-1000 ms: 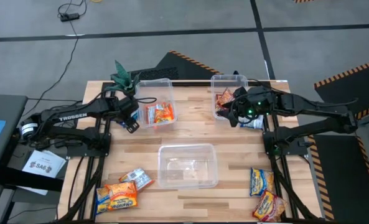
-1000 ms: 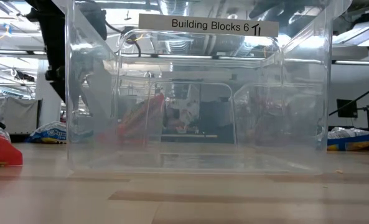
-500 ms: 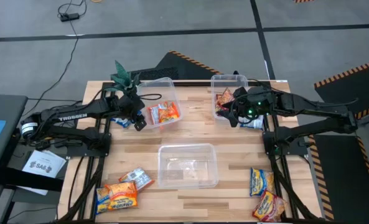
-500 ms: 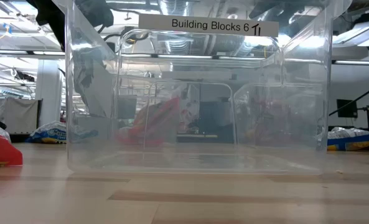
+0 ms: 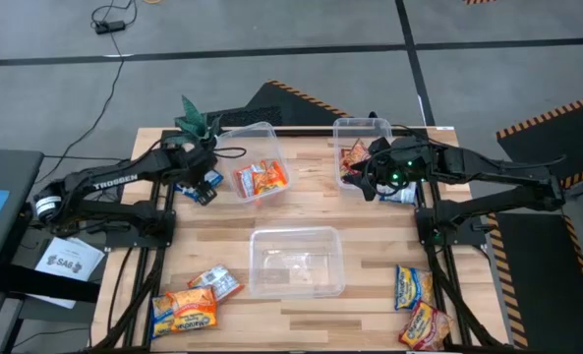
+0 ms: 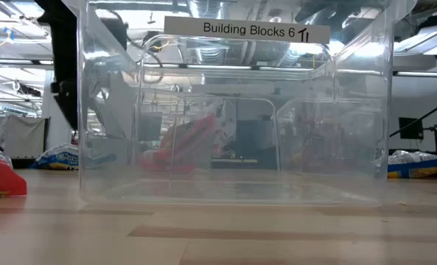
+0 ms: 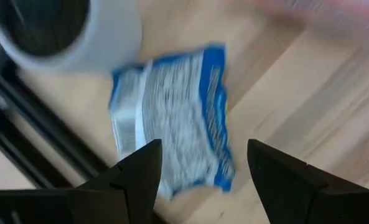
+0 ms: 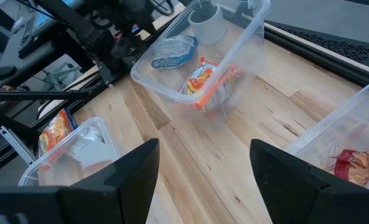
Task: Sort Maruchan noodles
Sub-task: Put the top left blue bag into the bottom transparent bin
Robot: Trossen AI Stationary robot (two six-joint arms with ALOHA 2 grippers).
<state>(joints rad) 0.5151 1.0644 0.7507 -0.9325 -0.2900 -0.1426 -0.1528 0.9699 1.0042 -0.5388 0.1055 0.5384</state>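
My left gripper (image 5: 204, 189) is open, just left of the far-left clear tub (image 5: 255, 147). It stands above a blue-white noodle packet (image 7: 172, 118) that lies flat on the table beside the plant's white pot (image 7: 66, 31); its fingers are on either side of the packet, apart from it. That tub holds an orange packet (image 5: 262, 179). My right gripper (image 5: 370, 180) is open and waits by the far-right tub (image 5: 362, 133), which holds a red packet (image 5: 354, 155). Another blue-white packet (image 5: 401, 195) lies beside it.
A clear tub (image 5: 296, 261) sits mid-table and fills the low view (image 6: 233, 110). Orange (image 5: 185, 310) and blue-white (image 5: 217, 283) packets lie near-left. Two more (image 5: 409, 287) (image 5: 424, 324) lie near-right. A green potted plant (image 5: 198, 123) stands at the far-left corner.
The far-left tub has turned and slid a little toward the table's right, carrying its orange packet with it. My left gripper first moved right along the tub's wall, then drew back left and slightly far, over the blue-white packet.
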